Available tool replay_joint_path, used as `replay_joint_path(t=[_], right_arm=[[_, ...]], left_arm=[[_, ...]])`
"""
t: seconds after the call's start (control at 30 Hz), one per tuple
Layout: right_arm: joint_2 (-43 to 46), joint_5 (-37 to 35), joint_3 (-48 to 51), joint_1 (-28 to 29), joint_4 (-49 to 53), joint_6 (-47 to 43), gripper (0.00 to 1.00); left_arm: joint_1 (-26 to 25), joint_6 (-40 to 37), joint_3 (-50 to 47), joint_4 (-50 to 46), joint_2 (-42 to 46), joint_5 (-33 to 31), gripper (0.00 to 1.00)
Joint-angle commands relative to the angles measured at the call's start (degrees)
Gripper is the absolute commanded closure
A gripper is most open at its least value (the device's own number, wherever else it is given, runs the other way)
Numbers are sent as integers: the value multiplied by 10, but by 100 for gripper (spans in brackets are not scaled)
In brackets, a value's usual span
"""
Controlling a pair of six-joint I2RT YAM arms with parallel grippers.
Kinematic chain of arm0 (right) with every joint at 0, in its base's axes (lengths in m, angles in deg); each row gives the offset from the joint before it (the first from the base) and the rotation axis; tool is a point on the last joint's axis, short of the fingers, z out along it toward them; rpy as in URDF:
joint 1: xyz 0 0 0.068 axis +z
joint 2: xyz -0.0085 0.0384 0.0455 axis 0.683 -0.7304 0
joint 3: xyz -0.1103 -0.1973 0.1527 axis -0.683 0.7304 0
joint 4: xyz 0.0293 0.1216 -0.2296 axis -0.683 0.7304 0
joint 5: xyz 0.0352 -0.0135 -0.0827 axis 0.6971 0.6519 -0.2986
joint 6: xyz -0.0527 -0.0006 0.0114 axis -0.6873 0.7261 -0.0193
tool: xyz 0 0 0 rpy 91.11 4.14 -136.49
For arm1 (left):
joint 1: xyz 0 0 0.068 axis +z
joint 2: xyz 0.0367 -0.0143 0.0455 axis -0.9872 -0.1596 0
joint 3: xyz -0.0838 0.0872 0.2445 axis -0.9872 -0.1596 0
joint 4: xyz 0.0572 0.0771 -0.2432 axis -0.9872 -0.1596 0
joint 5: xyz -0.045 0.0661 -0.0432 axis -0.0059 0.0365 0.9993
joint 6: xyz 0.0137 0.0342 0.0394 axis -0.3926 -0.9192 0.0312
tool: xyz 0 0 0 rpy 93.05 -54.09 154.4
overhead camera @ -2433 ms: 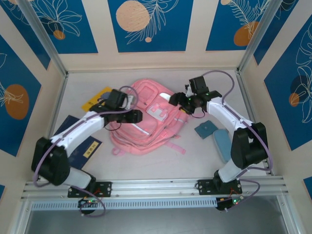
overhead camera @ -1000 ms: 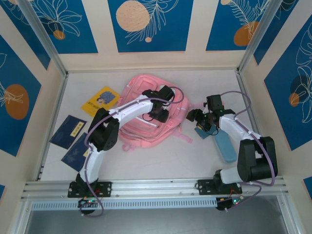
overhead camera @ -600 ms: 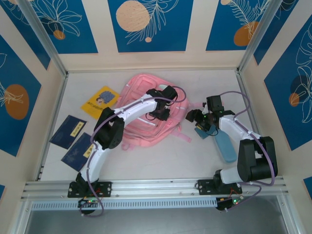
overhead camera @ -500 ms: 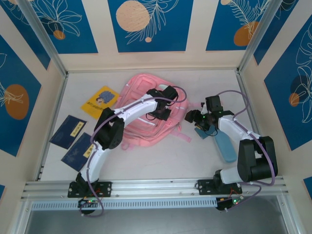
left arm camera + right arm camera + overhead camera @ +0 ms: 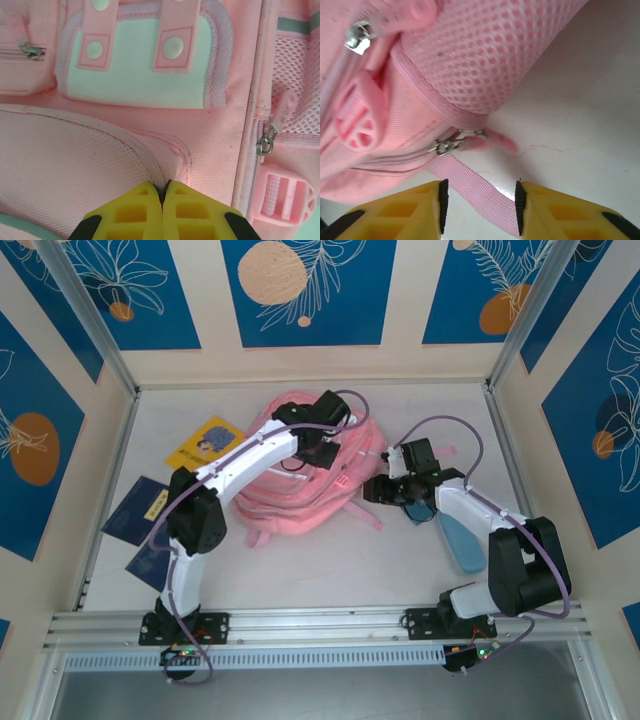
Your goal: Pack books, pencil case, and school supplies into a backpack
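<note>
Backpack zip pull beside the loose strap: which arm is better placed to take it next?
Right. The right fingers, open, straddle the strap just short of that zip pull. The left fingers are shut on a backpack seam, apparently holding it.

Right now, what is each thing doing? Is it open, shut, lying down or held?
Pink fabric backpack: lying on the table, zips in view shut.
Left end effector: shut, pinching a backpack seam.
Right end effector: open, astride a pink strap.
Yellow flat book: lying flat, closed.
Dark navy flat book: lying flat, closed.
Light blue soft pencil case: lying flat.
</note>
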Motion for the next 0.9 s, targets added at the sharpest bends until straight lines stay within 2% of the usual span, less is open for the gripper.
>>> replay_joint_path(t=[0.0, 0.23, 0.33, 0.53, 0.67, 0.73, 0.87], right_arm=[[-5, 47, -11, 4, -29, -24, 60], [-12, 106, -17, 8, -70, -55, 62], [-17, 108, -15, 9, -79, -61, 62], [-42, 116, -29, 14, -81, -80, 57], [-54, 88, -39, 18, -79, -93, 46], [-55, 88, -45, 18, -80, -102, 43], [-65, 115, -53, 24, -78, -135, 49]], left_arm=[[7, -21, 36, -11, 32, -24, 100], [15, -26, 64, -19, 33, -28, 100], [17, -27, 79, -26, 30, -33, 100], [20, -25, 83, -28, 29, -38, 100], [21, -26, 82, -34, 30, -41, 100], [21, -27, 82, -35, 32, -40, 100], [23, -28, 82, -33, 34, -37, 100]])
